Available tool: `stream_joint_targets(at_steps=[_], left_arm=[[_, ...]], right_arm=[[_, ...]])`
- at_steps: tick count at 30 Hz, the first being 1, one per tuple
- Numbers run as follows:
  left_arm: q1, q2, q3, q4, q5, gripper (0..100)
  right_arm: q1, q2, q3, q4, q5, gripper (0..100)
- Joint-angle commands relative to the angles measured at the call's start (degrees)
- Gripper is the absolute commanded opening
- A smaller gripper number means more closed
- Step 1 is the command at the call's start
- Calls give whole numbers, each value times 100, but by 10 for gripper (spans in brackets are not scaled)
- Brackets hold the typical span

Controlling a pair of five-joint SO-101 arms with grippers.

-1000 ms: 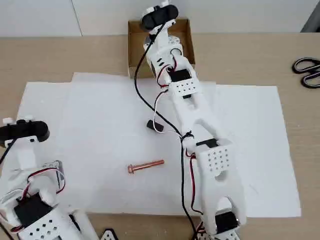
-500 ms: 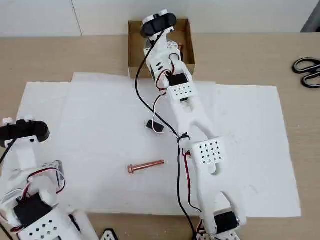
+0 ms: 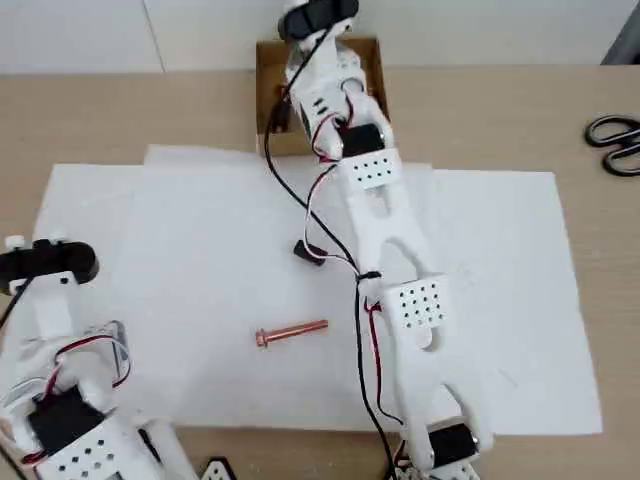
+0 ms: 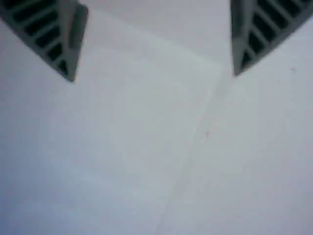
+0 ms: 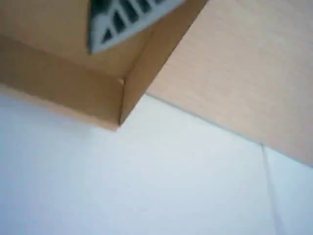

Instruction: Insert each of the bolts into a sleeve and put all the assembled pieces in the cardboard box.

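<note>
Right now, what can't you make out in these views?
- Inside of the cardboard box: in the high view the right arm covers part of it, so its full contents are unknown.
- The black sleeve: high view, small, and a cable crosses it.
- The scissors: high view, cut off by the frame edge.

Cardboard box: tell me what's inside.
The right arm hangs over the cardboard box, covering part of its inside; a bolt-and-sleeve piece shows at the left inside. Any other pieces inside are hidden.
</note>
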Motion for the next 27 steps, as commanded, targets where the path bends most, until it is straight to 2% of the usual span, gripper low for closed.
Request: stream_joint_targets(at_steps=[1, 14, 27], left_arm=[[-35, -53, -13, -70, -35, 196], [-35, -53, -13, -62, -35, 196], [-35, -53, -13, -62, -35, 196]], right_arm=[[-13, -163, -1697, 1341, -18, 158], [-57, -2404, -1670, 5851, -44, 158], [-48, -3380, -1644, 5982, -26, 158]])
